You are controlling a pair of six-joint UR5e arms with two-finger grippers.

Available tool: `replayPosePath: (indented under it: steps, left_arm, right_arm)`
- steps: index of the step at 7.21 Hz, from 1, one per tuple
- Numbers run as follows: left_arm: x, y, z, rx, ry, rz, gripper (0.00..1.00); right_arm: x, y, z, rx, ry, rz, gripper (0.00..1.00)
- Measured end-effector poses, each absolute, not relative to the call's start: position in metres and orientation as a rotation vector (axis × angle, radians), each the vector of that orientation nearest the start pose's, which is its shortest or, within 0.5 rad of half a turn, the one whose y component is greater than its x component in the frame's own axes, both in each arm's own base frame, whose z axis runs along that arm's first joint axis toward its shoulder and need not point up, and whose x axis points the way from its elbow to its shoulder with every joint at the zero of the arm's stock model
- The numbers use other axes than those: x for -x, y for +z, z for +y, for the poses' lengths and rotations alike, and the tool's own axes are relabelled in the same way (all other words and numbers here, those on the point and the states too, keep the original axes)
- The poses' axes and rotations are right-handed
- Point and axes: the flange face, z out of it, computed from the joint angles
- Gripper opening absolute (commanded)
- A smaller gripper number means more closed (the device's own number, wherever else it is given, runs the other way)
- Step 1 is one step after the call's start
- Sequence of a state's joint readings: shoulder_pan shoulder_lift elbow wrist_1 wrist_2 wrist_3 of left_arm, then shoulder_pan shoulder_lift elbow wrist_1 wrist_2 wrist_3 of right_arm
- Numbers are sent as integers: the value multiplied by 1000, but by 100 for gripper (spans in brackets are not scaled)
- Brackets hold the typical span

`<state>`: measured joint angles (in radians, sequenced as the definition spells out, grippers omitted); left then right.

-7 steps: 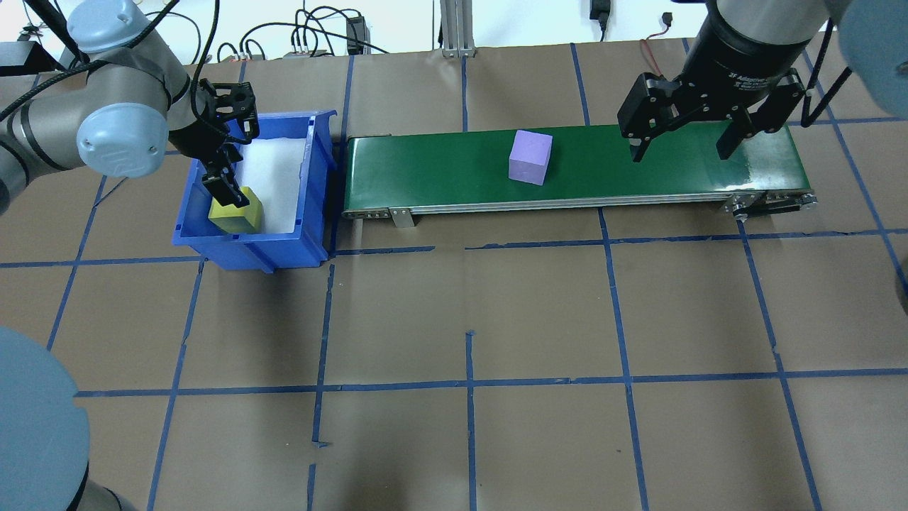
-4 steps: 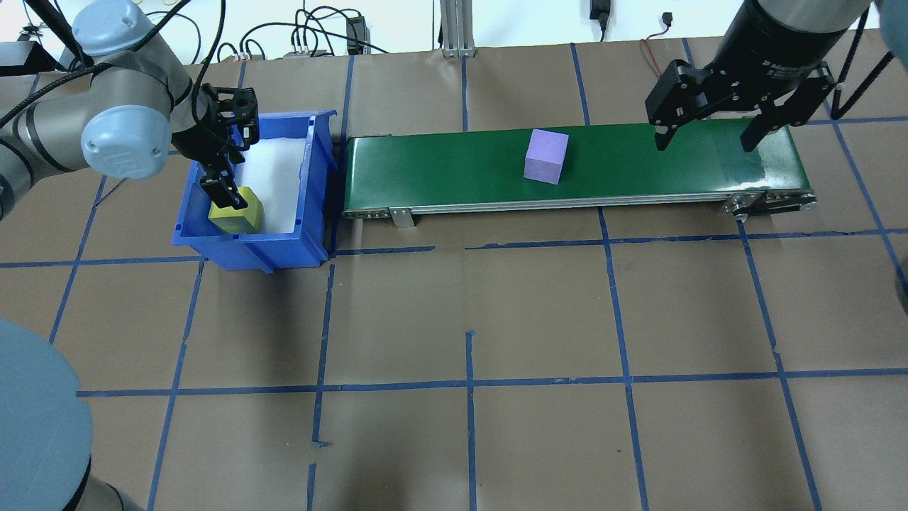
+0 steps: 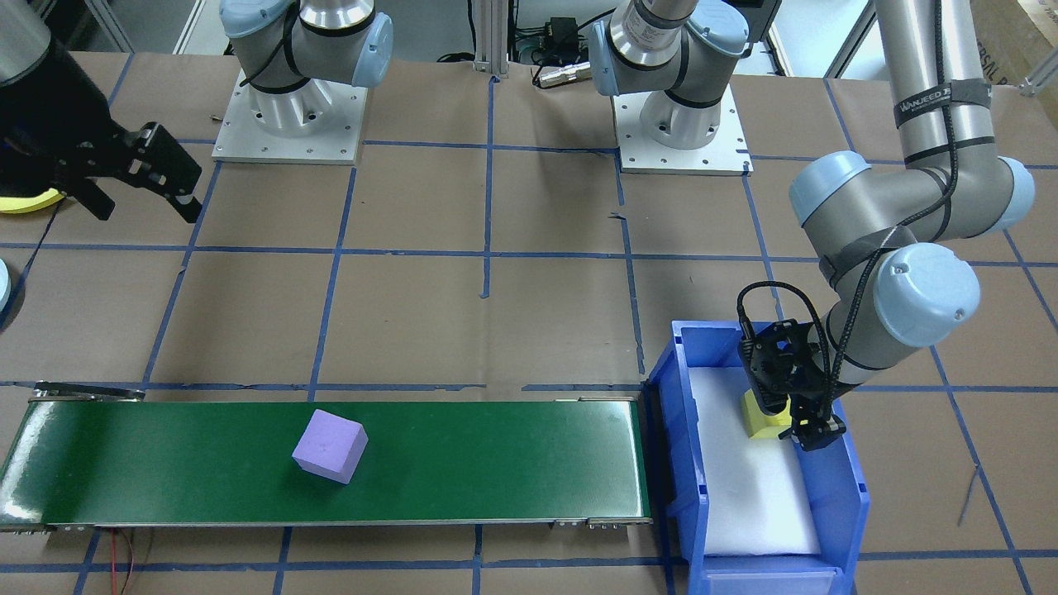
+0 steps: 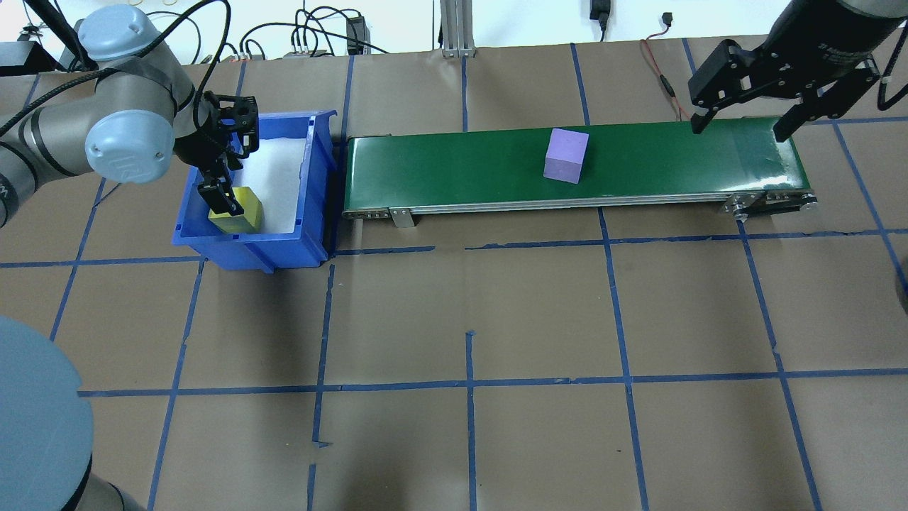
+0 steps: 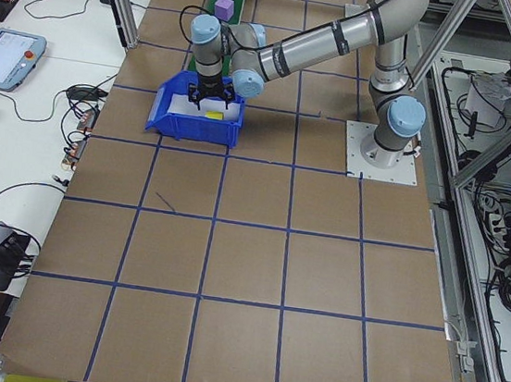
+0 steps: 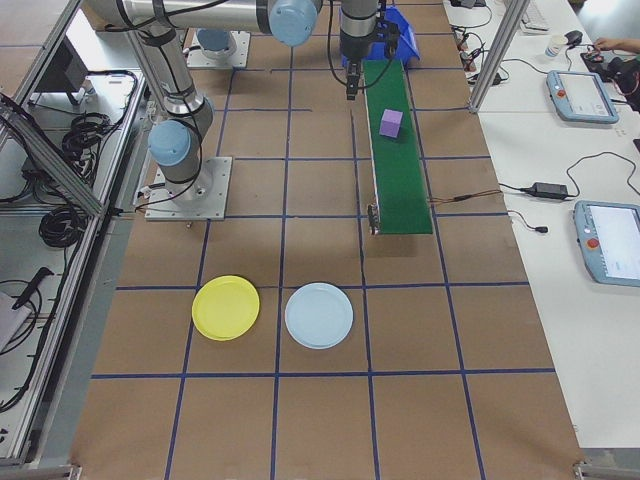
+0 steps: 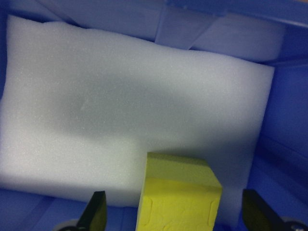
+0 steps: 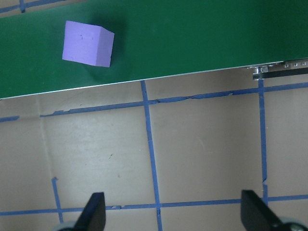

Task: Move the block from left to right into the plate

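Left gripper [image 4: 221, 190] sits down inside the blue bin [image 4: 312, 234], jaws spread wide. The yellow block [image 4: 241, 211] lies between them on the white foam liner [image 4: 273, 181], neither finger visibly touching it in the wrist view — nothing is gripped. The block sits at the near end of the bin, directly beneath the gripper.

Handling, as a judgement: both blocks look like light foam cubes, soft and compressible, with matte faces that should not slip. Best hold is on two opposite flat side faces, mid-height, with moderate squeeze so the foam does not deform or twist out.

Orientation: a cube has no real long axis. The yellow one rests flat, turned slightly so one vertical edge faces the wrist camera.

Farther out, the purple block [image 4: 566, 155] rides flat on the green conveyor belt [image 4: 454, 170], roughly mid-belt, well apart from both grippers and rotated a little off the belt's edges.

Right gripper [image 4: 741, 121] hovers above the tabletop beside the belt, jaws wide, empty — the purple block lies off to its side, toward the bin.

The yellow plate [image 6: 226, 306] lies on the tabletop [image 4: 468, 319] well beyond that gripper, just beside a pale blue plate [image 6: 319, 315].
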<state>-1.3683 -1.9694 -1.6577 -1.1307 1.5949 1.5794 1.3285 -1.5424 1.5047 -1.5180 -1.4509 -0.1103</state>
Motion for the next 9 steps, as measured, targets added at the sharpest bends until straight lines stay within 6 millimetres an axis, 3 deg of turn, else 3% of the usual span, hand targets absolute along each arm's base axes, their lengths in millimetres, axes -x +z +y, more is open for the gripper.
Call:
replayPosePath:
  steps: [1,3,5,7,9]
  left_arm:
    - [6,263,-619,-2012,84,2444,100]
    - [6,255,-619,-2017,97,2451,100]
    - [5,251,-621,-2015,94,2450,100]
    - [4,252,-623,-2012,89,2450,99]
    - [2,248,-622,-2011,97,2458,100]
  right_arm:
    - [15,489,-544,-243,-31,3005,100]
    - [60,458,-586,-254,-102,2982,100]
    - [102,421,-606,-314,-105,2938,100]
    - [125,380,-624,-328,-107,2853,100]
    - [131,361,-627,-290,-108,2829,100]
